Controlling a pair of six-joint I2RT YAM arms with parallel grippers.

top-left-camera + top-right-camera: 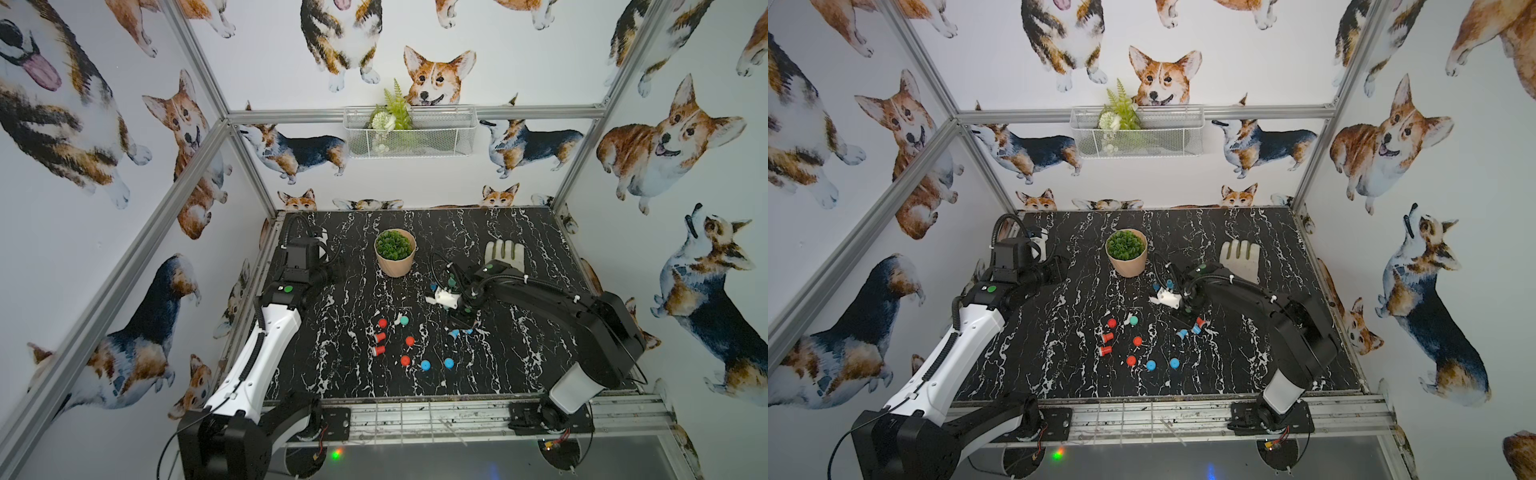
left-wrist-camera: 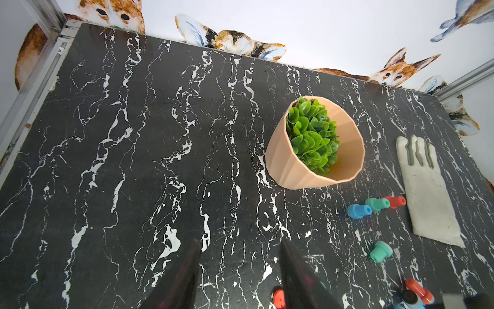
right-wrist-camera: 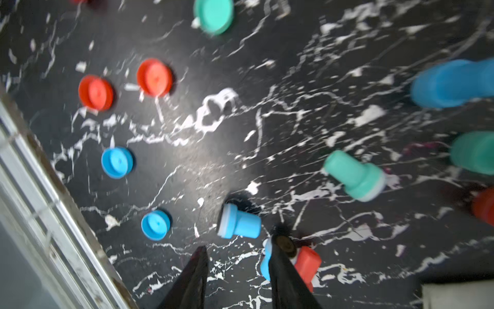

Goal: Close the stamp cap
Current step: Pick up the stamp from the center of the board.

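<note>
Corgi-print panels on an aluminium frame wall in your cell, and its floor is a matte black tabletop veined in white like marble. At its 12 o'clock stands a faceted tan pot of glossy green artificial leaves. At 2 o'clock a limp off-white fabric glove lies flat.

Toward 6 o'clock, smooth plastic discs lie scattered: a round blue plastic cap, a second blue cap, two red caps and a teal cap.

The stamp you want, a small blue plastic stamp, lies on its side at about 4 o'clock. It is mushroom-shaped, with a narrow handle and a wider, pale-rimmed foot. It sits just ahead of the right gripper, whose tapered black fingers stand apart with only bare tabletop between them, holding nothing.

One of those fingers covers most of another blue stamp, with a red stamp beside it; you cannot tell whether the finger touches either. A teal stamp lies further off, and three more coloured stamps are blurred and cut off at the frame's edge.

The left gripper hangs above the table at 10 o'clock, fingers spread and empty. In both top views the arms' wrists hide the fingertips.
</note>
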